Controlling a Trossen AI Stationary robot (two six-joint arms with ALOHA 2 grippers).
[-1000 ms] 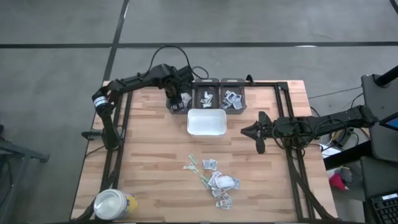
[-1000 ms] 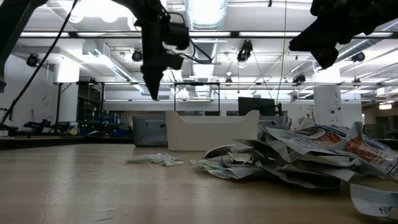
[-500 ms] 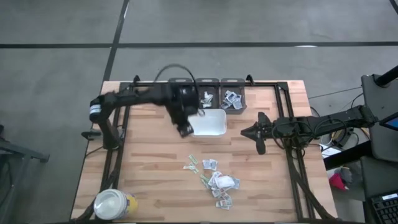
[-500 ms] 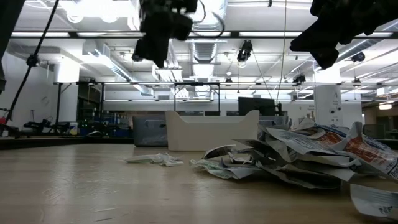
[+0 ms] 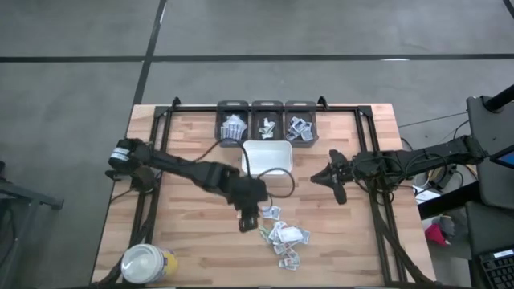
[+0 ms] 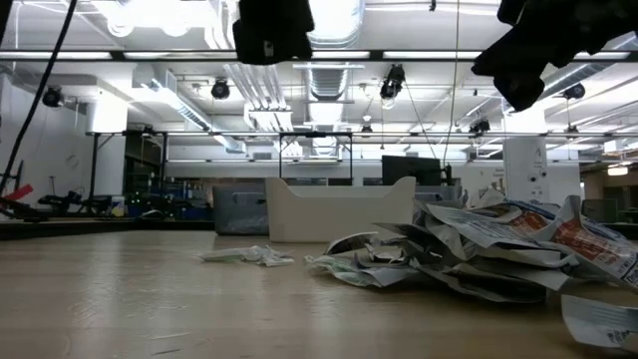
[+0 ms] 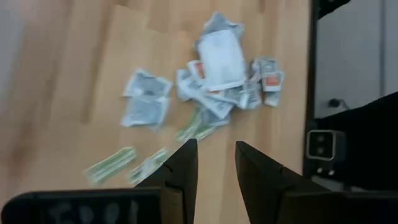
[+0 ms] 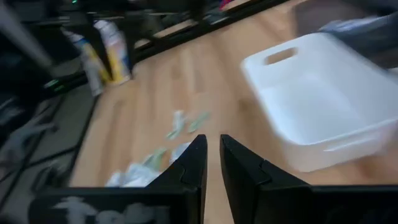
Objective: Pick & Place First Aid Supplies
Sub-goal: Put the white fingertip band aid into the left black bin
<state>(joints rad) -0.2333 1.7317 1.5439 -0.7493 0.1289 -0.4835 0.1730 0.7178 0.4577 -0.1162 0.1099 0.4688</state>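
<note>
- High view: Three small dark bins [image 5: 266,124] sit at 12 o'clock on the bench [image 5: 185,241], and each has a few packets in it, so I think some sorting is done.
- A pile of packets [image 5: 281,233] lies near 6 o'clock, below the white tray [image 5: 267,158], so I think a lot is left to do. The tray looks empty.
- The left pincer [image 5: 248,217] hangs just beside the pile, at its 9 o'clock side. The right pincer [image 5: 331,177] waits at 3 o'clock, well apart from the pile.
- A yellow jar [image 5: 146,263] stands at 7 o'clock.
- Low view: The pile [image 6: 478,249] lies in front of the tray [image 6: 339,209]. One loose packet [image 6: 249,255] lies at the pile's 9 o'clock. Some packets have red print, too small to read.
- Left wrist view: The left pincer [image 7: 216,165] has its fingers apart and holds nothing. The pile [image 7: 217,81] is ahead of it, with green strips [image 7: 121,165] nearer. No words can be read.
- Right wrist view: The right pincer [image 8: 213,158] has fingers close together with a thin gap, and holds nothing. The tray [image 8: 317,112] and some packets [image 8: 186,124] show beyond. No writing can be read.
</note>
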